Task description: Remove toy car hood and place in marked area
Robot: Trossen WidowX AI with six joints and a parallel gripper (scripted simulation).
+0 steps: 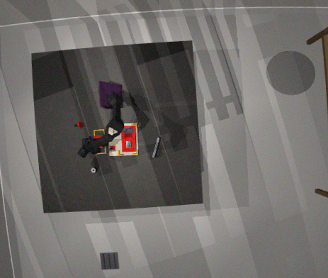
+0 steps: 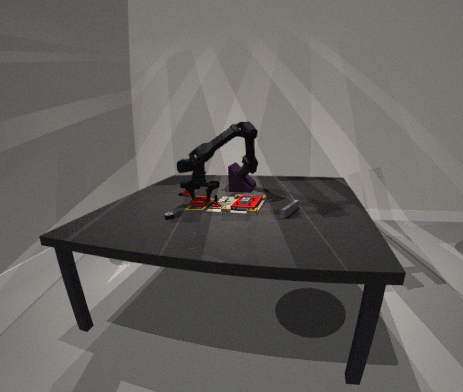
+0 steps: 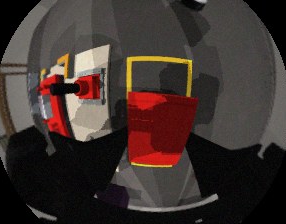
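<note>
The hood is a red box-like piece [image 1: 98, 137] [image 2: 200, 202] [image 3: 161, 130]. My gripper [image 2: 201, 198] [image 3: 157, 131] is shut on it, one finger at each side, and holds it level and very low over the table. Whether its underside touches the table is hard to tell. The marked area is a yellow outline [image 1: 99, 130] [image 3: 159, 59]; the hood is over it, and the far part of the outline shows beyond the hood in the wrist view. The toy car's red body [image 1: 133, 138] [image 2: 255, 202] [image 3: 56, 110] lies to the right in the top and exterior views. The arm partly hides the hood from above.
A red part with a black peg [image 1: 112, 147] [image 2: 216, 203] [image 3: 94, 86] is between hood and car body. A small red piece [image 1: 80, 124], a ring [image 1: 93, 170] [image 2: 169, 215], a grey bar [image 1: 156, 147] [image 2: 290, 208] and a purple wedge [image 1: 106, 90] [image 2: 236, 181] stand around.
</note>
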